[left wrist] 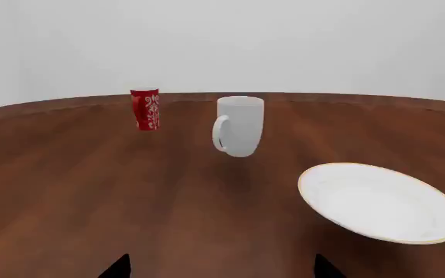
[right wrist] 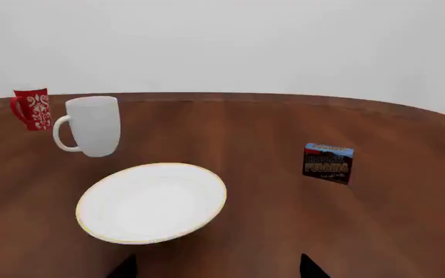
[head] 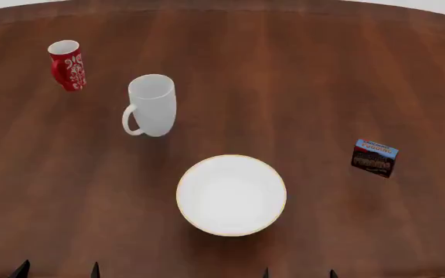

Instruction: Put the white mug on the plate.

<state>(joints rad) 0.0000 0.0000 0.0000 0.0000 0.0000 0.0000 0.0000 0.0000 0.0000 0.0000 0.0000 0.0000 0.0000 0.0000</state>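
The white mug (head: 151, 105) stands upright on the brown table, handle toward the robot's left; it also shows in the left wrist view (left wrist: 240, 125) and the right wrist view (right wrist: 92, 125). The plate (head: 231, 194) lies near the table's front middle, apart from the mug, and shows in both wrist views (left wrist: 381, 201) (right wrist: 151, 201). My left gripper (head: 58, 271) is open and empty at the front left edge, its fingertips (left wrist: 119, 267) wide apart. My right gripper (head: 300, 273) is open and empty just in front of the plate.
A small red mug with white floral pattern (head: 67, 64) stands at the far left, behind the white mug. A small dark pudding box (head: 374, 157) stands on the right. The round table's far edge (head: 222, 4) curves across the back.
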